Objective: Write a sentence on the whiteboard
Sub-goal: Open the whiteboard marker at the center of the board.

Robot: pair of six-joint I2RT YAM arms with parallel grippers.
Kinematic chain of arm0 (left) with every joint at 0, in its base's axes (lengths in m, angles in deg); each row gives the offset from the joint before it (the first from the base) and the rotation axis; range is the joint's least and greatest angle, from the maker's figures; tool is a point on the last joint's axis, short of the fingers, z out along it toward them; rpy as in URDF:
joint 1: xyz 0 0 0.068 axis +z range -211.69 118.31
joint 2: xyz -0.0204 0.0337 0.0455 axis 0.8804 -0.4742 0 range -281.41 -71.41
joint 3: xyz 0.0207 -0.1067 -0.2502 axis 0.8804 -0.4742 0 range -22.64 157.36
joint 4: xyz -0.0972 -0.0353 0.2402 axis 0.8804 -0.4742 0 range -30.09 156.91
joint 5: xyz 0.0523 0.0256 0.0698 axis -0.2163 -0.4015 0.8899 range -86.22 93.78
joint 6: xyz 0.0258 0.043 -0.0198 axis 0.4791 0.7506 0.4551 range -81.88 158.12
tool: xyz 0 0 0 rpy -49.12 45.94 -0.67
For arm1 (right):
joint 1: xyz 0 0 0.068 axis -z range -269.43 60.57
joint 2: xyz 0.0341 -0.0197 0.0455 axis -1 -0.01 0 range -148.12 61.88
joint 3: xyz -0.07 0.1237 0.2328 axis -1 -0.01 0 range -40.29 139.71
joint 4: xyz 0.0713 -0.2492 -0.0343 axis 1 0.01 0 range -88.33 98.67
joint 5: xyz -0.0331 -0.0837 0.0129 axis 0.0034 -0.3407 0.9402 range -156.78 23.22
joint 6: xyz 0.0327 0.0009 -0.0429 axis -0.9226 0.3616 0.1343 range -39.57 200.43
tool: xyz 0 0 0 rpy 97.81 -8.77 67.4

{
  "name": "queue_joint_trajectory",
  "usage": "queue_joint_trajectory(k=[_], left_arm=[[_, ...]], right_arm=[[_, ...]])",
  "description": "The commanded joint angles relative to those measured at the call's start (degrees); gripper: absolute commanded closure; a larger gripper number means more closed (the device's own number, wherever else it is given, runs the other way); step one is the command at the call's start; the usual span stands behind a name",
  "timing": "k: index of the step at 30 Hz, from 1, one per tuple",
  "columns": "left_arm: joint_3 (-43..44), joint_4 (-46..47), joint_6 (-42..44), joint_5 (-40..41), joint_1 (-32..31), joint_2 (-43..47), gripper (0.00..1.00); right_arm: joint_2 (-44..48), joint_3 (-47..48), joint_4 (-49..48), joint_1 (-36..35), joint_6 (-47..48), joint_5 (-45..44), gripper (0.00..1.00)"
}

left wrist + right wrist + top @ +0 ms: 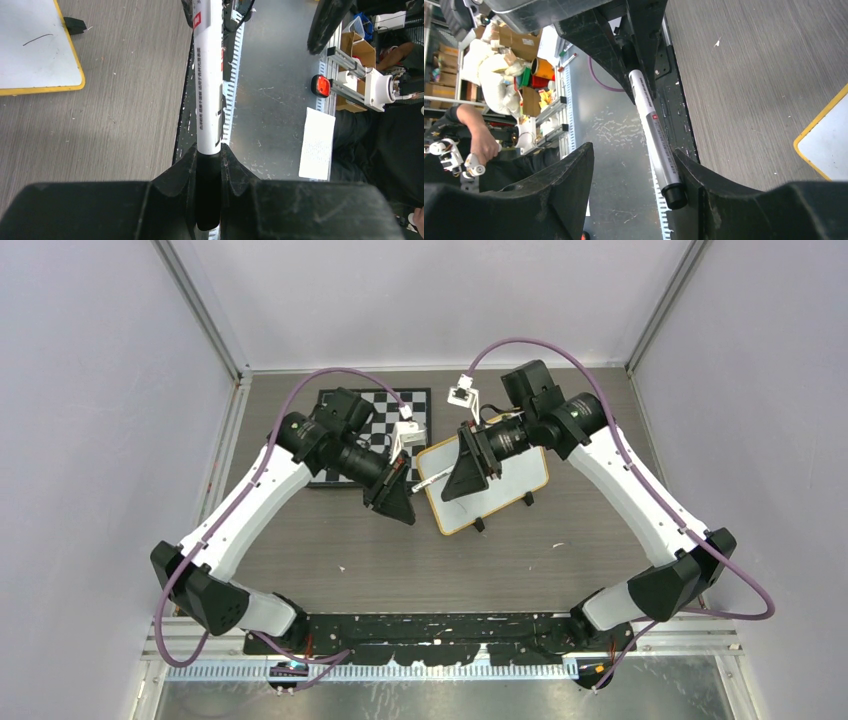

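Note:
The whiteboard [500, 483], white with a yellow rim, lies tilted at the table's middle. Its corner shows in the left wrist view [35, 50] with a short dark stroke, and in the right wrist view [829, 145]. My left gripper [396, 496] is shut on the black end of a white marker [209, 75]. The marker [428, 481] spans level across to my right gripper [462, 476]. My right gripper [634, 150] is open, and the marker's other black end [673, 193] rests against the inside of its right finger. The left gripper also shows in the right wrist view [624, 35].
A black-and-white chessboard [385, 405] lies behind the left arm at the back. A small white camera mount sits at the end of the right arm's cable. The black rail [440, 628] runs along the table's near edge. A person [479, 145] sits beyond it.

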Motion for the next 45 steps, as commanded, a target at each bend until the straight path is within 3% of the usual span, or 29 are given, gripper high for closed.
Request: queue_joint_trajectory(k=[1, 12, 22, 34, 45], left_arm=[[2.2, -0.4, 1.0, -1.8, -0.2, -0.6, 1.0], [2.7, -0.1, 1.2, -2.7, -1.1, -0.5, 1.0], [3.0, 1.3, -0.1, -3.4, -1.1, -1.1, 1.0], [2.4, 3.5, -2.3, -2.8, -1.1, -0.8, 1.0], [2.6, 4.2, -2.9, -2.4, -1.1, -1.1, 1.0]], right_arm=[[2.0, 1.1, -0.8, -1.3, 1.8, -2.6, 0.43], [2.6, -2.3, -13.4, -1.5, -9.1, -3.4, 0.45], [2.3, -3.6, -17.1, -1.9, -13.1, -1.5, 0.61], [2.2, -4.3, -18.8, -2.5, -15.1, -0.9, 0.68], [2.0, -4.2, -18.4, -3.3, -14.9, 1.5, 0.67]])
